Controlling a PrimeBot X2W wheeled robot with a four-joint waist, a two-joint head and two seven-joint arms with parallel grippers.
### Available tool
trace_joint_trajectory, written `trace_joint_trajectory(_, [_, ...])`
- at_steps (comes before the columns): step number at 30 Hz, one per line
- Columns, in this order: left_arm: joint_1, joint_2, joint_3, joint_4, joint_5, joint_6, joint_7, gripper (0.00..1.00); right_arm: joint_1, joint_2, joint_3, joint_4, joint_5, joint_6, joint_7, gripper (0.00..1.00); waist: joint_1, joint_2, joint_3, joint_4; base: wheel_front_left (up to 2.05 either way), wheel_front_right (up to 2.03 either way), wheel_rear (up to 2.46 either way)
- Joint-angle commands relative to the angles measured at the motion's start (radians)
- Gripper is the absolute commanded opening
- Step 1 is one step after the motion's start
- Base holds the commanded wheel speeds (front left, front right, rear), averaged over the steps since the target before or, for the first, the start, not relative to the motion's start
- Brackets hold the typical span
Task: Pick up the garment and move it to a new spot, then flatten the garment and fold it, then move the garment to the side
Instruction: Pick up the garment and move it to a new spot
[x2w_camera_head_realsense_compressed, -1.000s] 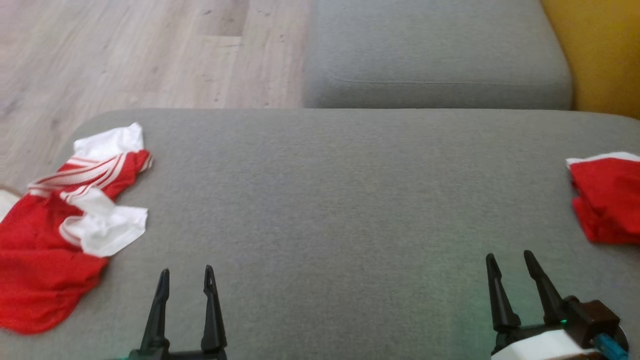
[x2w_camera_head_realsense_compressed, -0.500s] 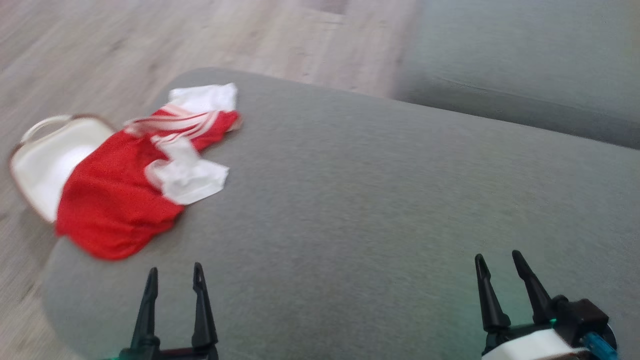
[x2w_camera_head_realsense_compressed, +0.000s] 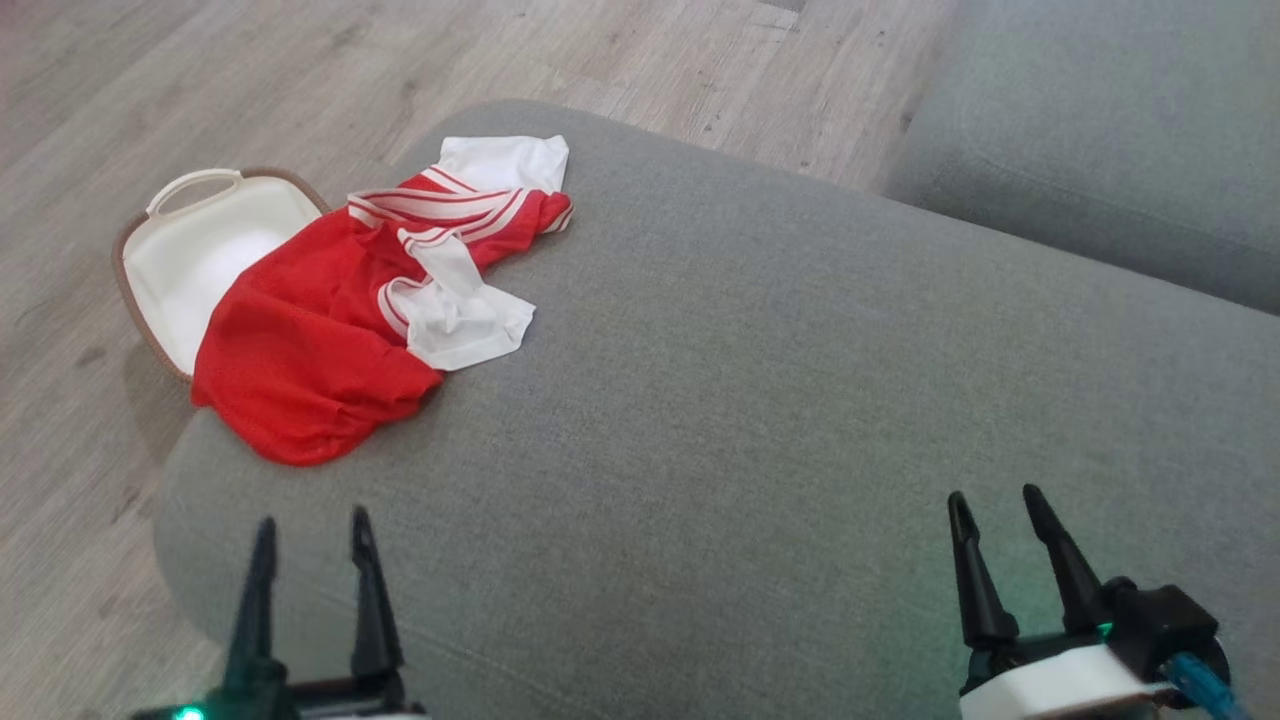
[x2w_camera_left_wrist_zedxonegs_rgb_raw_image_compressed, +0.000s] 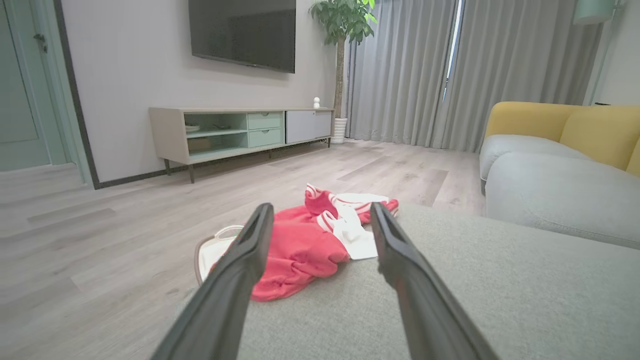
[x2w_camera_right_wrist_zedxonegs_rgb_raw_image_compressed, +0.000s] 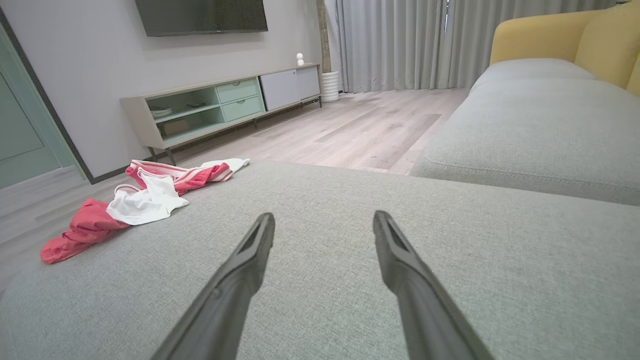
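A crumpled red garment (x2w_camera_head_realsense_compressed: 310, 340) with white sleeves and striped trim lies on the far left corner of the grey cushion (x2w_camera_head_realsense_compressed: 760, 400), partly hanging over its edge. In the left wrist view the garment (x2w_camera_left_wrist_zedxonegs_rgb_raw_image_compressed: 305, 245) sits just beyond the open fingers. My left gripper (x2w_camera_head_realsense_compressed: 310, 530) hovers open and empty near the cushion's front left edge, short of the garment. At the lower right my right gripper (x2w_camera_head_realsense_compressed: 995, 505) is open and empty above bare cushion. The right wrist view shows the garment (x2w_camera_right_wrist_zedxonegs_rgb_raw_image_compressed: 145, 200) far off to the left.
A white basket (x2w_camera_head_realsense_compressed: 200, 250) with a brown rim stands on the wooden floor, partly under the hanging garment. A second grey sofa cushion (x2w_camera_head_realsense_compressed: 1100, 140) lies beyond a gap at the upper right. A TV stand (x2w_camera_left_wrist_zedxonegs_rgb_raw_image_compressed: 240, 130) and yellow sofa back (x2w_camera_left_wrist_zedxonegs_rgb_raw_image_compressed: 565, 127) are far off.
The head camera has swung left, so the garment sits nearer the picture's middle and the basket has come into view. The second red cloth at the right edge left the picture. Both grippers stay open.
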Motion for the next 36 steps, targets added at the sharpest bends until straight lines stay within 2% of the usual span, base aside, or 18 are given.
trace_joint_trajectory(1, [-0.067,-0.003,0.043,-0.042,0.009,-0.004,-0.005,1.0,-0.046,-0.008,0.018,-0.035,-0.009,-0.002,-0.014,1.0,0.0001,0.0,0.011,-0.003,0.0,0.0,0.0])
trace_joint_trajectory(7, [-0.247,0.03,0.136,-0.068,0.02,-0.039,-0.005,1.0,-0.069,-0.061,0.034,-0.065,-0.012,-0.002,-0.014,1.0,0.0001,0.0,0.129,-0.038,0.0,0.0,0.0])
trace_joint_trajectory(11, [-0.399,0.072,0.172,0.017,0.019,-0.075,-0.005,1.0,-0.105,-0.127,0.05,-0.082,-0.016,-0.002,-0.014,1.0,0.0001,0.0,0.218,-0.061,0.0,0.0,0.0])
trace_joint_trajectory(13, [-0.49,0.09,0.185,0.096,0.014,-0.082,-0.002,1.0,-0.124,-0.162,0.057,-0.089,-0.021,-0.002,-0.014,1.0,0.0001,0.0,0.265,-0.071,0.0,0.0,0.0])
trace_joint_trajectory(22, [-0.933,0.163,0.226,0.569,-0.017,-0.055,0.215,1.0,-0.199,-0.298,0.072,-0.129,-0.019,-0.002,-0.014,1.0,0.0001,0.0,0.429,-0.112,0.0,0.0,0.0])
trace_joint_trajectory(29, [-1.113,0.205,0.267,0.902,-0.078,-0.068,0.296,1.0,-0.248,-0.359,0.084,-0.157,-0.011,-0.002,-0.014,1.0,0.0001,0.0,0.518,-0.166,0.0,0.0,0.0])
trace_joint_trajectory(31, [-1.138,0.21,0.278,0.981,-0.098,-0.08,0.318,1.0,-0.254,-0.366,0.082,-0.163,-0.012,-0.002,-0.014,1.0,0.0001,0.0,0.537,-0.176,0.0,0.0,0.0])
trace_joint_trajectory(36, [-1.167,0.198,0.289,1.135,-0.147,-0.149,0.363,1.0,-0.252,-0.375,0.069,-0.172,-0.014,-0.002,-0.014,1.0,0.0001,0.0,0.567,-0.186,0.0,0.0,0.0])
